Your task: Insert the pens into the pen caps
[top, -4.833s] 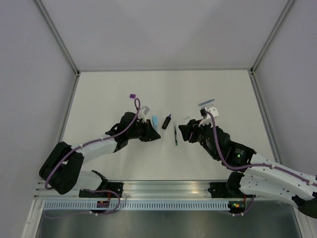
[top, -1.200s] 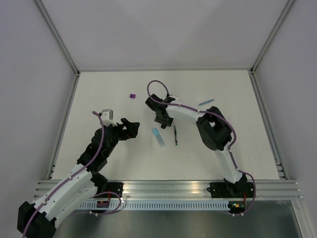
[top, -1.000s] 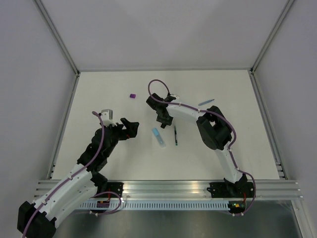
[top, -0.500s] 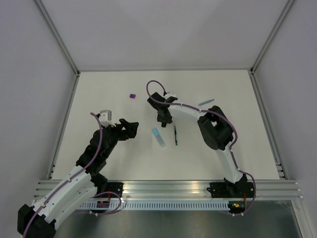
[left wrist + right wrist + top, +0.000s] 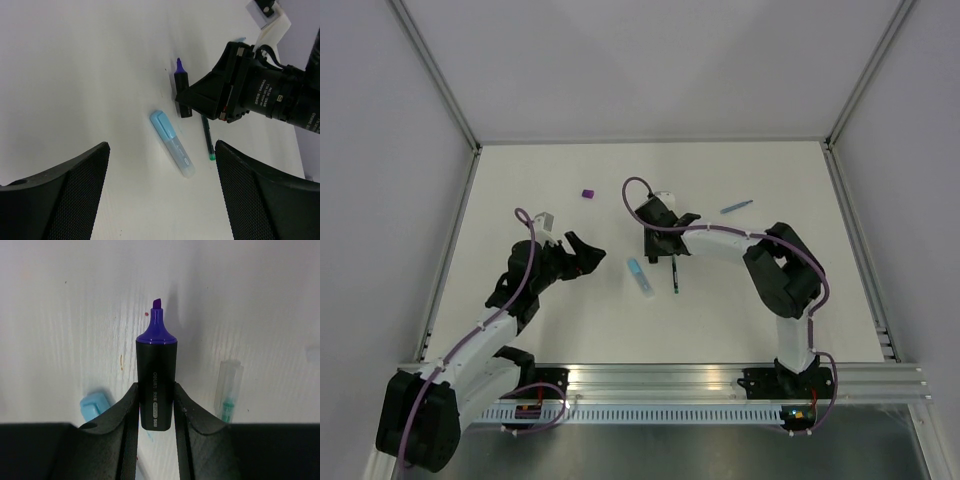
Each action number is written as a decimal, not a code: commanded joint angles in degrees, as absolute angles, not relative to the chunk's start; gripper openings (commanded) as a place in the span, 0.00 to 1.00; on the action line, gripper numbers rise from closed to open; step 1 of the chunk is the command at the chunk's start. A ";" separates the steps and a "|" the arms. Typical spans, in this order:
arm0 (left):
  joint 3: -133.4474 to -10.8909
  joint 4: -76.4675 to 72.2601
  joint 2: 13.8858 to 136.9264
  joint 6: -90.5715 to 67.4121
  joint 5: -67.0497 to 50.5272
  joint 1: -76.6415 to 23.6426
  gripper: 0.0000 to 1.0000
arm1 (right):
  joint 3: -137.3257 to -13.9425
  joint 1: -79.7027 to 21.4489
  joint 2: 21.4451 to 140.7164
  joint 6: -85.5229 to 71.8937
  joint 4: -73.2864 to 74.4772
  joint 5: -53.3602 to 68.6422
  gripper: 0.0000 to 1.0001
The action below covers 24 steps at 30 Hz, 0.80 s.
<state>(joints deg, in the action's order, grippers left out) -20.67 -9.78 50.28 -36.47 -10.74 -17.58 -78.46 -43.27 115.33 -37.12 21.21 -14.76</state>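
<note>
My right gripper (image 5: 156, 389) is shut on the stubby black marker (image 5: 157, 365), whose bare purple tip points away from the wrist. My left gripper (image 5: 161, 152) stands open above the table, a little short of the light-blue highlighter (image 5: 172, 145), which lies flat with its cap on. In the left wrist view the marker (image 5: 181, 90) sticks out of the right gripper (image 5: 200, 102). A thin dark pen (image 5: 674, 275) lies beside the highlighter (image 5: 641, 276). The purple cap (image 5: 588, 194) sits alone at the back left, and a thin blue pen (image 5: 737, 207) lies at the back right.
The white table (image 5: 520, 180) is walled by a metal frame (image 5: 445, 260) and grey panels. The right arm (image 5: 760, 250) reaches across the middle from the right. The left arm (image 5: 510, 290) comes in from the near left.
The right gripper has closed onto the black marker and shifted slightly left. The left arm has swung its elbow forward, its gripper staying near the highlighter and opening wide.
</note>
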 commanded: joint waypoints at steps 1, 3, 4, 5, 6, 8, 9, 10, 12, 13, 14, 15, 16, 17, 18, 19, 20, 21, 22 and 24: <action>-22.06 -15.29 53.60 -38.76 -20.65 -17.23 0.89 | -73.33 -43.42 107.59 -33.05 12.24 -11.87 0.00; -22.32 -16.17 54.31 -38.67 -21.62 -17.14 0.89 | -70.07 -43.33 104.07 -32.44 10.64 -12.04 0.00; -22.32 -16.35 54.40 -38.67 -21.71 -17.14 0.89 | -69.27 -43.33 103.11 -31.91 9.59 -12.13 0.00; -22.32 -16.61 54.49 -38.41 -21.97 -17.14 0.89 | -68.56 -43.42 101.27 -31.47 9.32 -12.04 0.00; -22.24 -16.70 54.32 -38.32 -21.97 -17.14 0.89 | -68.03 -43.42 100.55 -30.42 9.14 -12.04 0.00; -22.24 -16.87 53.97 -38.15 -22.06 -17.14 0.89 | -66.01 -43.59 98.36 -29.71 8.18 -11.43 0.00; -22.15 -17.05 53.88 -38.14 -22.06 -17.14 0.89 | -64.53 -43.77 97.65 -29.53 7.22 -10.90 0.00; -22.06 -17.14 53.79 -37.97 -22.06 -17.14 0.89 | -63.82 -44.20 96.17 -29.18 6.60 -9.68 0.00; -21.89 -17.92 53.79 -37.97 -22.41 -17.23 0.89 | -61.71 -45.08 94.58 -29.00 5.46 -8.79 0.00; -21.80 -18.36 53.96 -37.97 -22.85 -17.14 0.89 | -61.18 -46.39 93.09 -28.66 4.49 -8.35 0.00; -21.88 -18.72 54.23 -37.97 -23.72 -17.23 0.89 | -60.82 -47.19 92.38 -28.74 4.05 -8.35 0.00; -21.97 -18.98 54.66 -38.06 -23.90 -17.14 0.89 | -60.21 -48.07 91.76 -28.57 3.87 -8.35 0.00; -22.06 -19.16 54.84 -38.14 -24.17 -17.14 0.88 | -59.94 -49.99 90.80 -28.56 3.08 -8.35 0.00; -22.06 -19.16 55.10 -38.41 -24.26 -17.14 0.88 | -59.77 -50.97 90.44 -28.56 2.82 -8.35 0.00; -22.06 -19.25 55.37 -38.58 -24.26 -17.14 0.88 | -59.77 -51.93 90.18 -28.65 2.55 -8.70 0.00; -22.15 -19.25 55.37 -38.58 -24.17 -17.14 0.88 | -59.94 -53.77 89.83 -28.65 2.20 -8.96 0.00; -22.15 -19.16 55.37 -38.58 -23.91 -17.14 0.87 | -60.03 -54.66 89.74 -29.17 2.11 -9.31 0.00; -22.15 -18.99 55.28 -38.58 -23.73 -17.14 0.87 | -60.20 -55.45 89.65 -29.35 1.94 -9.66 0.00; -22.24 -18.55 55.11 -38.58 -23.47 -17.23 0.86 | -60.64 -56.85 89.47 -29.53 1.85 -9.93 0.00; -22.15 -18.54 54.93 -38.58 -23.29 -17.14 0.86 | -61.52 -58.09 89.39 -30.14 1.76 -10.54 0.00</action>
